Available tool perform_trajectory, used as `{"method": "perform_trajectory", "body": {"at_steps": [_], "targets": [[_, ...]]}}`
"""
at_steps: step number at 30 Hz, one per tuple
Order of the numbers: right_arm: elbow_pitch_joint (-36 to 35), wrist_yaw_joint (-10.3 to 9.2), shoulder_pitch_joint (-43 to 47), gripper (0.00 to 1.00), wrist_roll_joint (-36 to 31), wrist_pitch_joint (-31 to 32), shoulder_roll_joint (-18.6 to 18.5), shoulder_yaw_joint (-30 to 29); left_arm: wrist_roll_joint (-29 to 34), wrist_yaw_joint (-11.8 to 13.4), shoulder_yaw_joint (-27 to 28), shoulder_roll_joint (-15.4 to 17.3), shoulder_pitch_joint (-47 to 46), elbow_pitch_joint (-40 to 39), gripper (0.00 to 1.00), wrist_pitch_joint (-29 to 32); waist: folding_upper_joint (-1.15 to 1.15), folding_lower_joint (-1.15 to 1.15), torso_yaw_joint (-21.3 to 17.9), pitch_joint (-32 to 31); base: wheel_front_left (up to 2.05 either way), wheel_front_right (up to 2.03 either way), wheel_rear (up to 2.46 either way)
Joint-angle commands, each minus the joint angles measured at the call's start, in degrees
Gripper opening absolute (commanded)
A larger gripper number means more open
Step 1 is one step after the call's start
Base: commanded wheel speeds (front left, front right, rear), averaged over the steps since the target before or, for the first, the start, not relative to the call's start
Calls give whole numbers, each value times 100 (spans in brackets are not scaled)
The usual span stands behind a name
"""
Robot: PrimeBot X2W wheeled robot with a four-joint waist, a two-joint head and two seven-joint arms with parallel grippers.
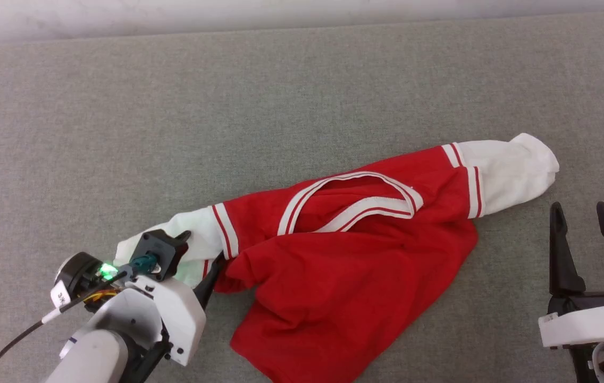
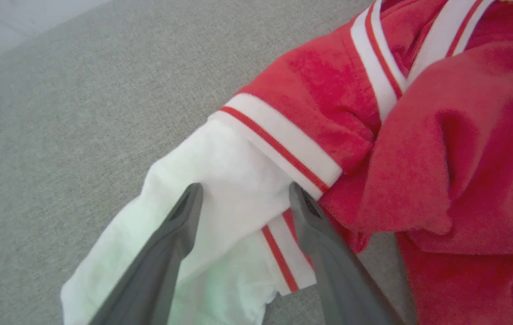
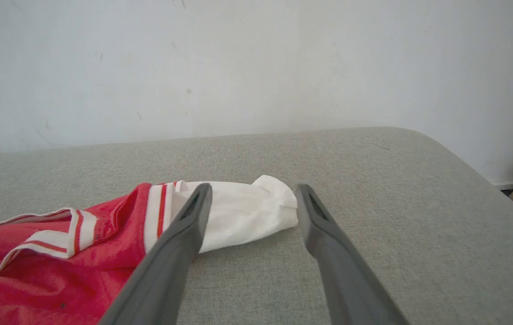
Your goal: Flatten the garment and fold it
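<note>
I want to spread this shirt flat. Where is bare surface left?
The grey surface is bare between the jersey shirt and the far wall, and between its body and the right gripper. It is crowded where the left gripper straddles a white sleeve.

Our right gripper (image 3: 253, 187), fingers spread apart, faces the garment (image 3: 58, 257); its white sleeve (image 3: 243, 216) lies on the grey surface (image 3: 396, 203), short of the far edge.

Grey fabric surface (image 1: 302, 96), white wall (image 3: 256, 67)
</note>
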Motion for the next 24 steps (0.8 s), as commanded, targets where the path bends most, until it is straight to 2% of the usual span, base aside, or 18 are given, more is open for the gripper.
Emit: {"method": "perform_trajectory", "body": {"at_steps": [1,2,3,12,16,20,22,23,24], "targets": [[2,-5,-74,100,40,-36,9,9,32,-25,-35,13,-120,83,100,-60,0,-1,-15,21,0,0,0],[-3,-5,-85,100,39,-33,9,9,28,-31,-46,5,-140,117,46,-75,0,-1,-16,26,0,0,0],[-8,-5,-95,100,35,-30,9,5,20,-38,-54,-4,-163,144,0,-97,0,-1,-16,31,0,0,0],[-61,-5,-93,100,2,-6,9,-75,-80,-30,51,-37,-363,169,0,-375,0,-1,5,21,0,0,0],[-94,-5,-86,100,4,5,9,-72,-22,9,168,73,-560,71,0,-433,0,-1,5,56,0,0,0],[-105,-5,-103,100,18,-2,9,-32,-22,-63,101,200,-589,-82,0,-347,0,-1,-41,108,0,0,0],[-87,-5,-88,100,25,-8,9,-49,4,-27,85,197,-524,-168,77,-404,0,-1,-43,133,0,0,0],[-80,-5,-80,100,26,-10,9,-50,13,-10,66,200,-465,-197,100,-409,0,-1,-43,143,0,0,0],[-75,-5,-76,100,26,-13,9,-49,29,18,59,207,-405,-227,100,-429,0,-1,-43,151,0,0,0]]}}
